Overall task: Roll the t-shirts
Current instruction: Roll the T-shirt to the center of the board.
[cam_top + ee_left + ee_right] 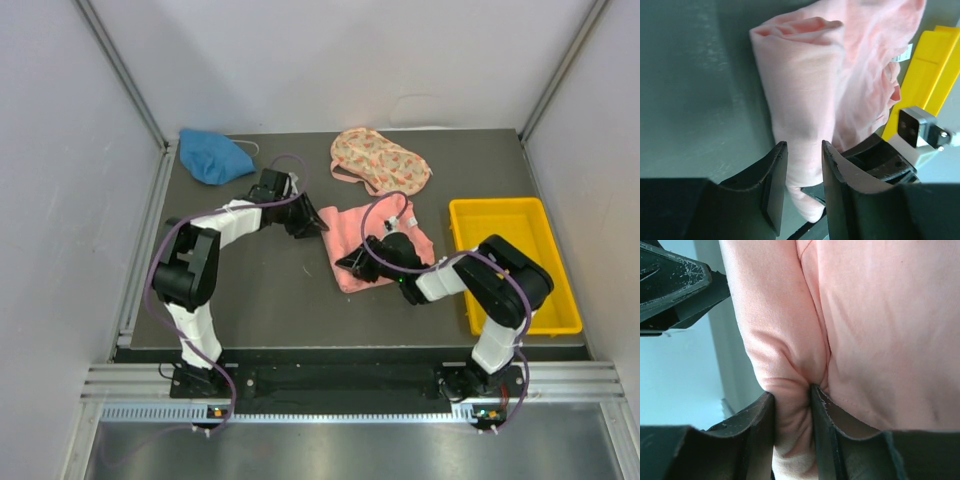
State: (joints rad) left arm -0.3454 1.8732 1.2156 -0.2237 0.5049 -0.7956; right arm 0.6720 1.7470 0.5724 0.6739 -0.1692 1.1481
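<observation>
The salmon-pink t-shirt lies mid-table with its left edge rolled into a thick fold. Its white neck tag shows at the far right. My right gripper is shut on the near end of that rolled edge, and cloth bunches between its fingers. My left gripper is at the far left edge of the shirt. Its jaws are slightly apart with nothing between them, and the roll lies just beyond the tips. The blue t-shirt and the cream floral t-shirt lie crumpled at the back.
A yellow bin stands at the right of the table, and it also shows in the left wrist view. Grey walls enclose the table on the left, back and right. The two grippers are close together over the pink shirt's left edge.
</observation>
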